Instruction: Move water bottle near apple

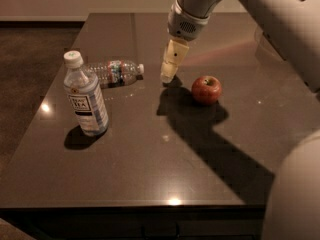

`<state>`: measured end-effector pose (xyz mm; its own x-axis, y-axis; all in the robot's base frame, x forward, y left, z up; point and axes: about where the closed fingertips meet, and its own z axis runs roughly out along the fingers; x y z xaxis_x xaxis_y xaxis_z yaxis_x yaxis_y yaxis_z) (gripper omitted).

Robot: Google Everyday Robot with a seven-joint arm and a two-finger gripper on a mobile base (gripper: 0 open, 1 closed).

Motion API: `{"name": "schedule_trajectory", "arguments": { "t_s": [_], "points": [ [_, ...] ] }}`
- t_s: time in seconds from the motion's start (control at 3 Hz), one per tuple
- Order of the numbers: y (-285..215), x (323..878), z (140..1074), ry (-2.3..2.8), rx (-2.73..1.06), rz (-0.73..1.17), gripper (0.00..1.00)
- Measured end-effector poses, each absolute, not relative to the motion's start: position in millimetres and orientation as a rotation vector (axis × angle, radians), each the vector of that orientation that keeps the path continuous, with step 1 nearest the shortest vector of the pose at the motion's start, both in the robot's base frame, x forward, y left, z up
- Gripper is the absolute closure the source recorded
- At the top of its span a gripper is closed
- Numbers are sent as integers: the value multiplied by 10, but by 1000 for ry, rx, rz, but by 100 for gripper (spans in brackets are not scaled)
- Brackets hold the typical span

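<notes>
The gripper hangs at upper centre of the frame, between the water bottle, which lies on its side to the left, and the apple just right; I cannot tell whether it is open or closed. I'd say the reach is in hand: next it must go left and down onto the bottle's body.
</notes>
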<state>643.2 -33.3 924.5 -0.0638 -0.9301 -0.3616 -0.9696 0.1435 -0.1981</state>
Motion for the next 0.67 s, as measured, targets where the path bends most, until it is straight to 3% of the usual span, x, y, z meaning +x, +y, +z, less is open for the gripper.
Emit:
{"name": "schedule_trajectory", "arguments": {
  "t_s": [0.67],
  "points": [
    [109, 6702, 8972, 2028, -1860, 192, 0]
  ]
}}
